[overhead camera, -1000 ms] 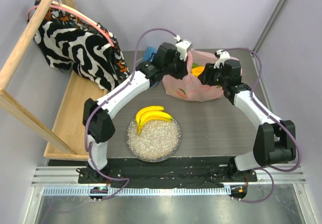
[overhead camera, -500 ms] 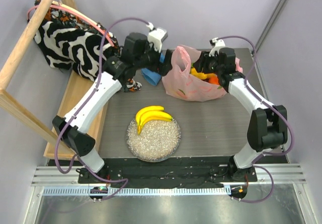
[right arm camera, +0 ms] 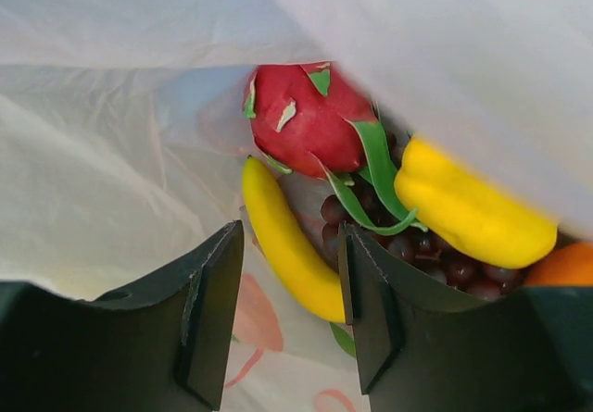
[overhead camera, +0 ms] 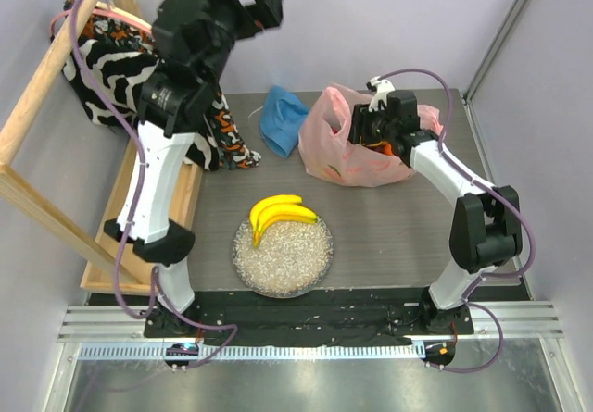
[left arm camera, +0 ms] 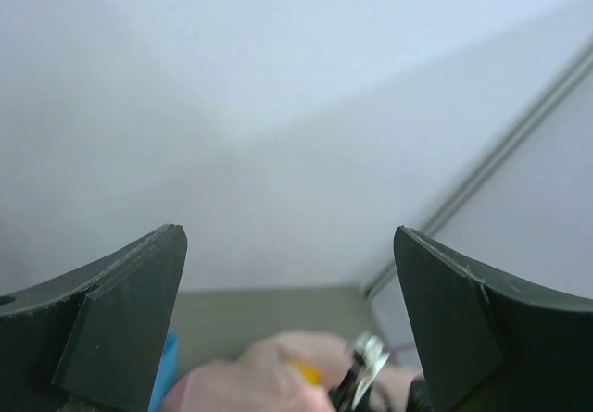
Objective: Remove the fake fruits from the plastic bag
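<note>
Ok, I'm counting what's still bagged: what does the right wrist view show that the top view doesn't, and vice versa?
Right wrist only: inside the pink bag, a red dragon fruit, dark grapes, yellow pepper and a slim yellow fruit. Top only: banana bunch on the plate, blue cloth, patterned fabric. Both: that bag, with the right tool at its mouth.

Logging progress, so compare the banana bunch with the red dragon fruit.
The banana bunch is yellow, curved, and lies out across the far rim of the plate. The dragon fruit is red, rounded with green scales, and sits inside the pink bag next to grapes. Both are glossy plastic.
</note>
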Available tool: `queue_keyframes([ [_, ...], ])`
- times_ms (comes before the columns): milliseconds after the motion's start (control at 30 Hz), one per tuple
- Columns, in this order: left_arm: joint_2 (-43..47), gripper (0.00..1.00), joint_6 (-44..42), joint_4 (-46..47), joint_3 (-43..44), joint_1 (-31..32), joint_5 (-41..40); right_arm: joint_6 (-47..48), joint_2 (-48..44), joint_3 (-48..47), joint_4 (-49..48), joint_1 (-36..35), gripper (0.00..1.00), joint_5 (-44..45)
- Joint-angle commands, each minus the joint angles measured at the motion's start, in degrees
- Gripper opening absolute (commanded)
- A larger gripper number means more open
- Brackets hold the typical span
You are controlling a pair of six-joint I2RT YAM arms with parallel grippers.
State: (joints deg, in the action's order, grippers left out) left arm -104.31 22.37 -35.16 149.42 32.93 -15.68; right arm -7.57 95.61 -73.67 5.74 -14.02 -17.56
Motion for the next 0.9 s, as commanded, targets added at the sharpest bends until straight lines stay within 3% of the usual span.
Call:
queue_keyframes([
  [0,-8.3,1.0,9.5,7.3,18.6,-3.6,-4.5,1.4,4.8,-4.9,1.6,0.1,0.53,-2.2],
  [133,-14.4,1.0,8.5,6.9,28.0,-3.0,-7.9,-2.1,6.3,-3.2,-2.8,0.0,0.54,-1.1],
  [433,-14.3,1.0,3.1,10.9,28.0,-2.1,-6.9,-1.0,4.1,-0.8,-4.3,-1.4,0.55,0.2],
  [633,-13.5,1.0,-1.5,6.9,27.9,-0.9,-5.7,-0.7,5.7,-2.1,-7.2,-1.8,0.55,0.6],
  [733,-9.4,1.0,0.5,0.1,17.2,-0.9,-13.6,0.2,7.4,-4.4,-7.2,-2.4,0.54,1.4],
  [767,-4.7,1.0,-1.3,1.0,4.2,-1.0,-14.6,0.3,8.2,-6.6,-6.7,-2.6,0.54,1.5],
  [867,2.4,1.0,-5.3,1.0,-11.1,-1.3,-12.8,1.4,9.2,-10.2,-4.3,-3.4,0.54,1.9],
])
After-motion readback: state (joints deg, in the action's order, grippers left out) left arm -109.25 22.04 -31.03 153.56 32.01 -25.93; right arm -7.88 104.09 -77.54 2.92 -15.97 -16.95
